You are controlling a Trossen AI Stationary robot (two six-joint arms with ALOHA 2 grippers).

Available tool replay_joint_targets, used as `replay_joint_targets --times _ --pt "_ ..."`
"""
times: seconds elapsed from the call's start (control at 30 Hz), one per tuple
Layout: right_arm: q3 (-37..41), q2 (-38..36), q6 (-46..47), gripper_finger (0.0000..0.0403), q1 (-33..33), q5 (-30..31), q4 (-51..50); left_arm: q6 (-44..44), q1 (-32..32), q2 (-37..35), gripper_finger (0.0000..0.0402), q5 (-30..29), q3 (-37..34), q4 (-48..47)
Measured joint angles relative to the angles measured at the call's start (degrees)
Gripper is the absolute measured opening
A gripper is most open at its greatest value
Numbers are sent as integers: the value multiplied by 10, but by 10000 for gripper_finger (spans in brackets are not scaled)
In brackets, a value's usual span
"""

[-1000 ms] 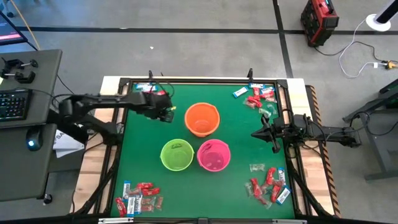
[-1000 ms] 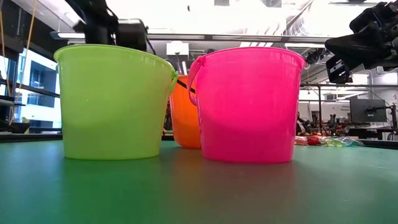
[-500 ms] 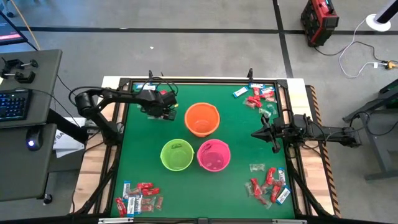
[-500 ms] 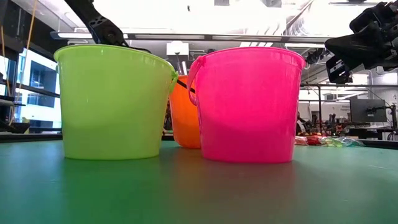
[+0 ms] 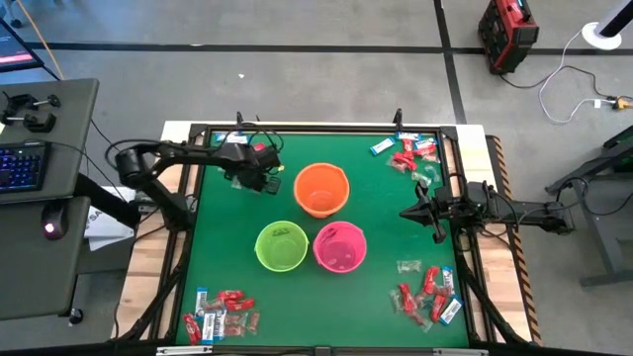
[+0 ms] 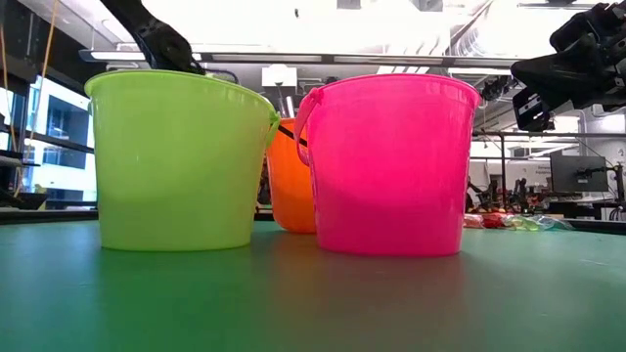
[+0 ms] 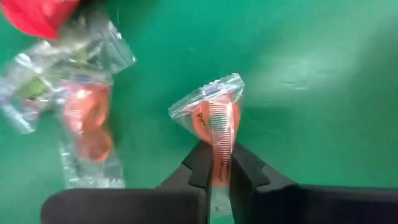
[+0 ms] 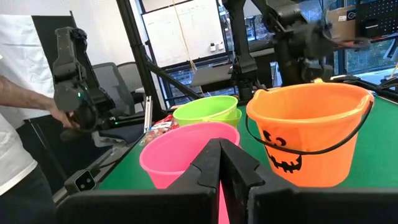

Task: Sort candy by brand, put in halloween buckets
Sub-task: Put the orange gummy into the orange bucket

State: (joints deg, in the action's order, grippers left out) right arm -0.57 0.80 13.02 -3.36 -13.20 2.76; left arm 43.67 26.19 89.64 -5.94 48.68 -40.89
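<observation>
Three halloween buckets stand mid-table: orange (image 5: 321,190), lime green (image 5: 282,245) and pink (image 5: 340,246). Candy lies in piles at the corners: far left (image 5: 244,148), far right (image 5: 410,153), near left (image 5: 220,314), near right (image 5: 427,297). My left gripper (image 5: 259,179) points down over the far left of the table, left of the orange bucket, shut on a clear-wrapped orange candy (image 7: 214,118). My right gripper (image 5: 407,212) waits shut and level at the table's right side, facing the buckets. My left gripper pinches the clear wrapper of the orange candy (image 7: 218,148) between its two fingers (image 7: 198,165), coming from above and pointing down. The wrapper stands on edge in the gap, and its crimped end sticks out past the fingertips. I cannot tell whether it is clear of the table.
More clear-wrapped orange candies (image 7: 87,118) and a red one (image 7: 37,15) lie on the green table top right beside the left gripper. A black frame (image 5: 193,198) rims the table. A person (image 8: 12,124) stands beyond the table's near side.
My left gripper has gone down toward the table at the far left; in the low view it has sunk out of sight behind the green bucket. The buckets and my right arm have kept still.
</observation>
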Motion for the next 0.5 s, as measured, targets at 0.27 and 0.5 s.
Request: replay_joint_targets --times 0.27,0.5 --pt "0 0 0 0 0 0 0 -43 -16 -142 6 46 51 31" --pt "0 0 0 0 0 0 0 -157 -123 -152 8 116 113 166"
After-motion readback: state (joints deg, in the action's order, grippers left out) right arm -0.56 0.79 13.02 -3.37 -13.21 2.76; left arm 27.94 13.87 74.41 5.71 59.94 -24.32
